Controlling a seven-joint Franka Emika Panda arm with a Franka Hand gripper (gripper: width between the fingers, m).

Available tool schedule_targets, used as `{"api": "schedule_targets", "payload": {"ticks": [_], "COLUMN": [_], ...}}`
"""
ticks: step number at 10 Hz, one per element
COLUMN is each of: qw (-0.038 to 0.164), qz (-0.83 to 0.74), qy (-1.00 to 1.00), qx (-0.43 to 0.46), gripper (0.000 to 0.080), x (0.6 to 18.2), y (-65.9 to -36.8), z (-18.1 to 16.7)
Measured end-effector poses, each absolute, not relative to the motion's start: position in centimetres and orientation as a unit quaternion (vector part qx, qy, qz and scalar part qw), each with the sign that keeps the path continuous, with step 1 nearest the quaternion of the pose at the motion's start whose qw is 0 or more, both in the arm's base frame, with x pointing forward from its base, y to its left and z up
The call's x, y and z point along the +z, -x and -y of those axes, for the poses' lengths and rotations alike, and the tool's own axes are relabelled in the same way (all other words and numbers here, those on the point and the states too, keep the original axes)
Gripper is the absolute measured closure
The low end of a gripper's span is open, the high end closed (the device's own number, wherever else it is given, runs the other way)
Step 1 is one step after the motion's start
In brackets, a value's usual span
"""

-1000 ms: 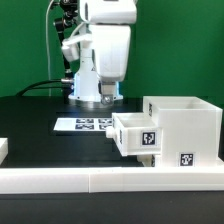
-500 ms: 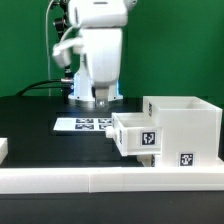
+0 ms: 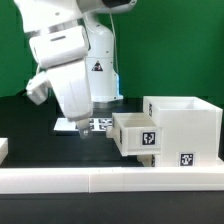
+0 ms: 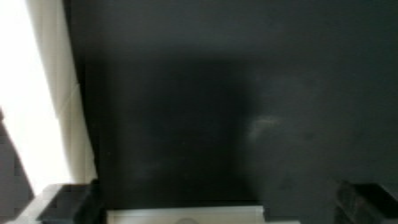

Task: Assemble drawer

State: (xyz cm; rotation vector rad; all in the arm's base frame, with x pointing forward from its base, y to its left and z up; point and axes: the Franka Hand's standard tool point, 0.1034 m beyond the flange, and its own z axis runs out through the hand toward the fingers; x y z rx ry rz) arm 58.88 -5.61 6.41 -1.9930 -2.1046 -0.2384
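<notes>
The large white housing (image 3: 185,125) stands at the exterior view's right. One small tray (image 3: 135,135) with a tag on its front sticks partly out of the housing's left side. A white part (image 3: 3,150) shows at the far left edge, cut off by the frame. My gripper (image 3: 80,127) hangs tilted over the table, to the left of the tray and apart from it. In the wrist view the gripper (image 4: 217,195) has its fingers (image 4: 71,205) far apart over the black table, with nothing between them that I can name.
The marker board (image 3: 102,125) lies on the table behind the tray, partly hidden by the arm. A long low white rail (image 3: 110,180) runs along the front. A blurred white strip (image 4: 32,100) shows at the edge of the wrist view.
The arm has swung toward the exterior view's left and tilted over, now much larger in the picture. The gripper has moved left and lower. Housing and tray have not moved.
</notes>
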Motion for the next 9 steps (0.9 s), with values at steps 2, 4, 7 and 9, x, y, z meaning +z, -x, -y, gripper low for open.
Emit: {"api": "schedule_targets", "payload": {"ticks": [2, 4, 7, 9], "qw": [0.117, 0.117, 0.116, 0.117], "qz": [0.715, 0.710, 0.707, 0.708], "qy": [0.685, 0.690, 0.693, 0.692], "qx": [-0.081, -0.079, -0.079, -0.079], "gripper": [0.0150, 0.0150, 0.0150, 0.0150], "x": [6.0, 4.7, 4.2, 4.2], "y": [-58.8, -57.5, -56.9, -56.9], "z": [4.3, 2.9, 2.7, 2.6]}}
